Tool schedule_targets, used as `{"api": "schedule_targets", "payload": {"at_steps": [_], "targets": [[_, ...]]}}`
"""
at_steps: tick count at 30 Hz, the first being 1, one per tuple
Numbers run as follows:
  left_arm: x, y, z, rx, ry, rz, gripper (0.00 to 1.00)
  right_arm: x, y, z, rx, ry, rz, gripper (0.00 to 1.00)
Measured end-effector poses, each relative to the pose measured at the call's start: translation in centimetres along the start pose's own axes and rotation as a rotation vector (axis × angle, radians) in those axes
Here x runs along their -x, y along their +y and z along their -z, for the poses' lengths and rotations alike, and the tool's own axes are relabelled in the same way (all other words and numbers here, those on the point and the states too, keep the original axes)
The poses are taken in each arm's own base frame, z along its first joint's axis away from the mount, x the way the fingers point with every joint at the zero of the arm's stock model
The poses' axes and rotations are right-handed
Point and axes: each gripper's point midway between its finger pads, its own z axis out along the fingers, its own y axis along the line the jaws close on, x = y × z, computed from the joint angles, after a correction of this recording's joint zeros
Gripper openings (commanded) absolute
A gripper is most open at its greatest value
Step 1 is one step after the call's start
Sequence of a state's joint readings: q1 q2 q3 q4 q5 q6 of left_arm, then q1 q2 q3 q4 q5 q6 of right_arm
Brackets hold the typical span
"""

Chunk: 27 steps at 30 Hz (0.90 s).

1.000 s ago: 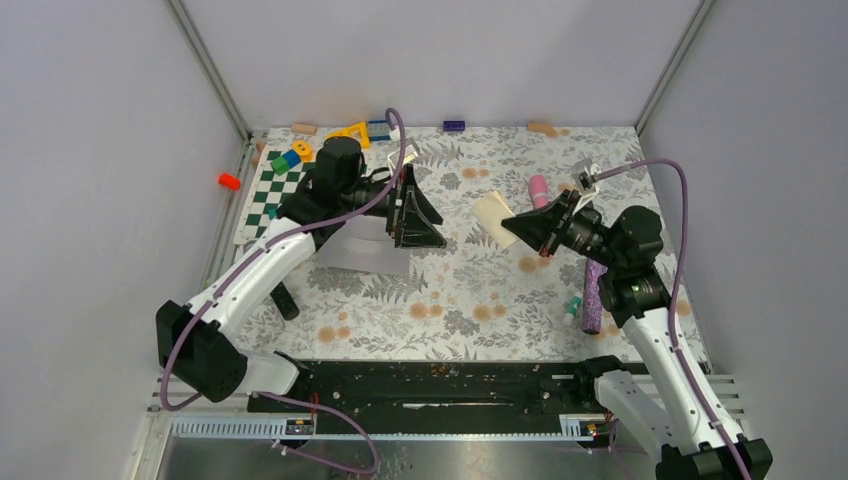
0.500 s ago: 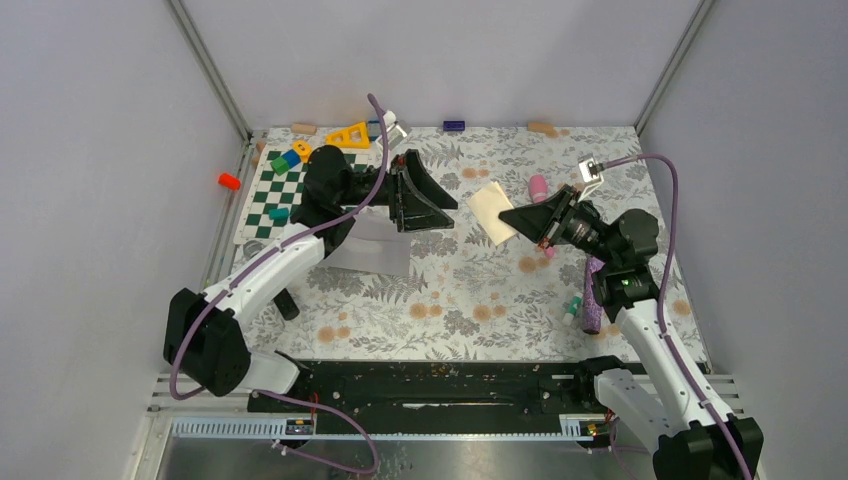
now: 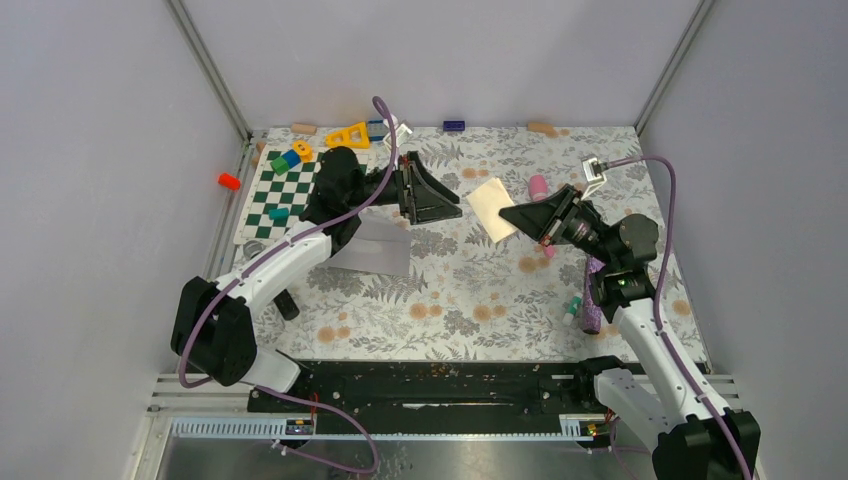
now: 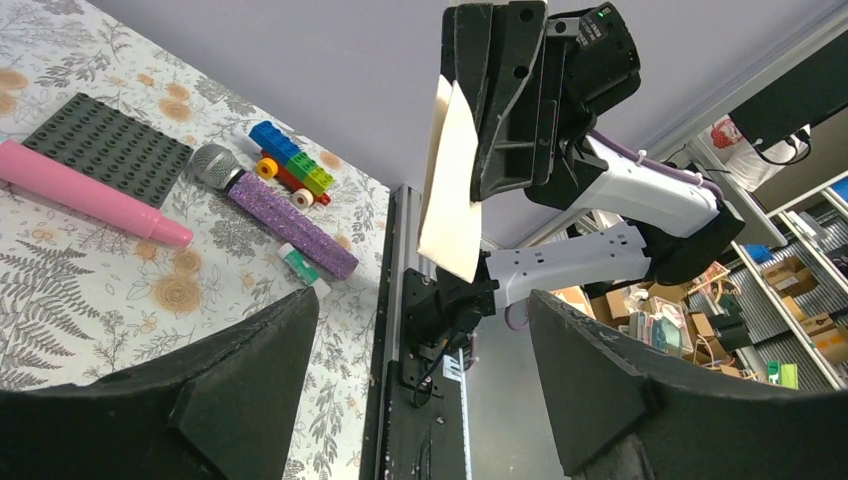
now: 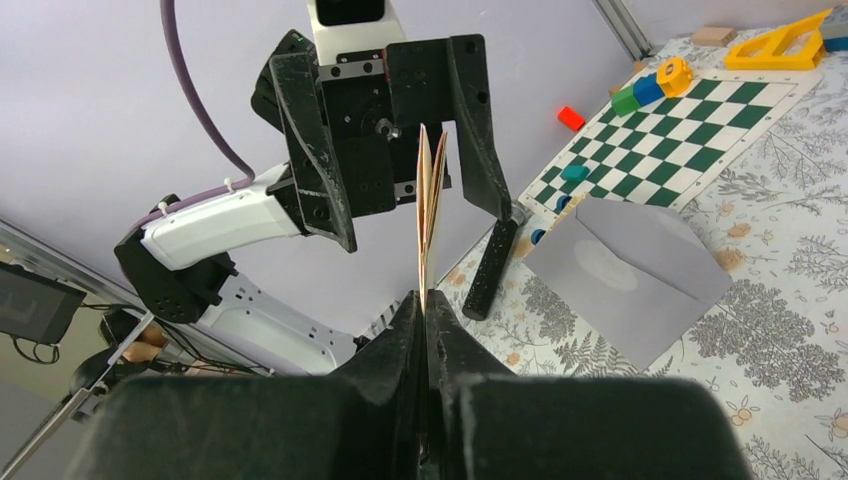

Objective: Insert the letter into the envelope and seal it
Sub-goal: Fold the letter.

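We see a table (image 3: 450, 290) with a cloth of grey leaves and orange flowers, and plain pale walls on all sides but the front.

The envelope (image 3: 372, 248) lies flat on the table, left of the middle in the top view. It is right beside the green and white chessboard (image 3: 280, 190). Part of the left arm hangs over it.

The letter (image 3: 492, 208) is not on the table. It is a cream sheet up in the air, a bit right of the middle in the top view. The right gripper (image 3: 506, 213) pinches it tight by one edge.

The left gripper (image 3: 448, 200) is just left of the letter and faces it. Its jaws stand wide apart and hold nothing. In the right wrist view, the thin edge of the letter lines up with the gap between those two black jaws. The letter is very close to them, but we cannot tell if it touches.

A pink stick (image 3: 538, 186) lies near the right gripper. A sparkly purple microphone (image 3: 594, 295) lies at the right side, below the right arm.
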<state>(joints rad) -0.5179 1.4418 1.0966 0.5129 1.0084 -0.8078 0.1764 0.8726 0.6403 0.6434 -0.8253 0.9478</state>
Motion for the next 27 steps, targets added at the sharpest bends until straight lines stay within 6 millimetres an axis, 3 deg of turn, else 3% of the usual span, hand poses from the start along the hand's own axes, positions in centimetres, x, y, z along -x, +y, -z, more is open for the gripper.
{"api": "schedule_targets", "payload": {"at_steps": [14, 24, 27], "targets": [[-1.1, -1.1, -1.4, -0.034, 0.024, 0.006, 0.62, -0.4, -0.9, -0.2, -0.012, 0.002, -0.025, 0.00], [-2.2, -0.2, -2.2, -0.040, 0.051, 0.059, 0.59, -0.7, -0.9, -0.1, -0.006, 0.008, -0.024, 0.00], [-2.0, -0.4, -2.2, -0.046, 0.046, 0.060, 0.52, -1.0, -1.1, 0.0, -0.005, 0.014, -0.026, 0.00]]}}
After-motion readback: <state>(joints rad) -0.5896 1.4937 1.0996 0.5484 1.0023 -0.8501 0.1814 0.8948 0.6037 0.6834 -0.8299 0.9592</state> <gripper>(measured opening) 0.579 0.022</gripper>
